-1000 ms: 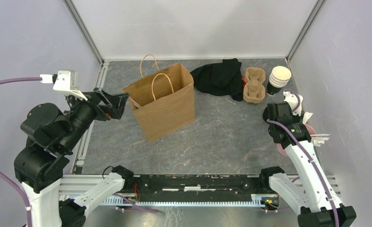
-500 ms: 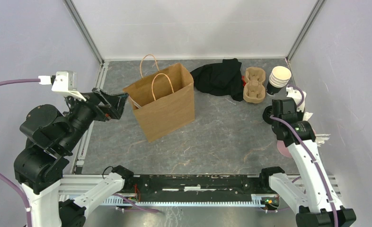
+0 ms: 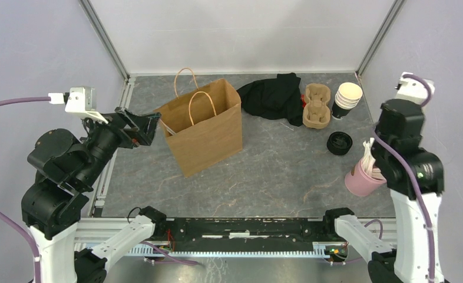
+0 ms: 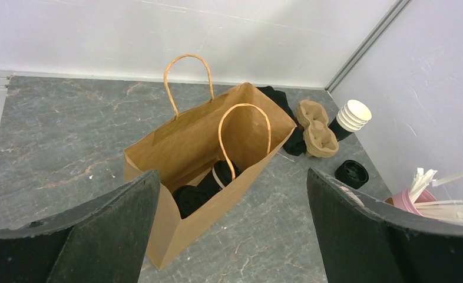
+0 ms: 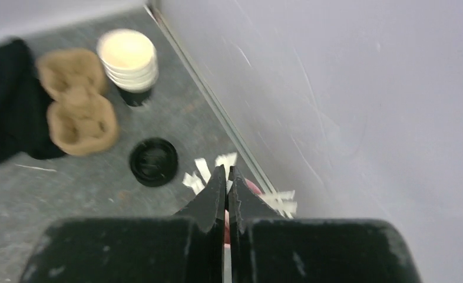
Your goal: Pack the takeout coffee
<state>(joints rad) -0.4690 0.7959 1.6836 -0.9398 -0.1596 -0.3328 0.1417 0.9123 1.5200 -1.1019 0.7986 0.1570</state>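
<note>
The brown paper bag stands open at the middle left of the table. In the left wrist view two black capped cups lie on their sides inside the bag: one nearer, the other behind it. My left gripper is open and empty, held in the air left of the bag; in its own view the gripper frames the bag's mouth. My right gripper is shut, raised high above the pink cup; a thin white stick shows between its fingers.
A loose black lid lies on the table right of centre. A cardboard cup carrier, a stack of lidless cups and a black cloth are at the back right. A pink cup of white sticks stands by the right wall.
My right arm has risen from low by the black lid and pink cup to high near the right wall. The left arm and the bag have hardly moved.
</note>
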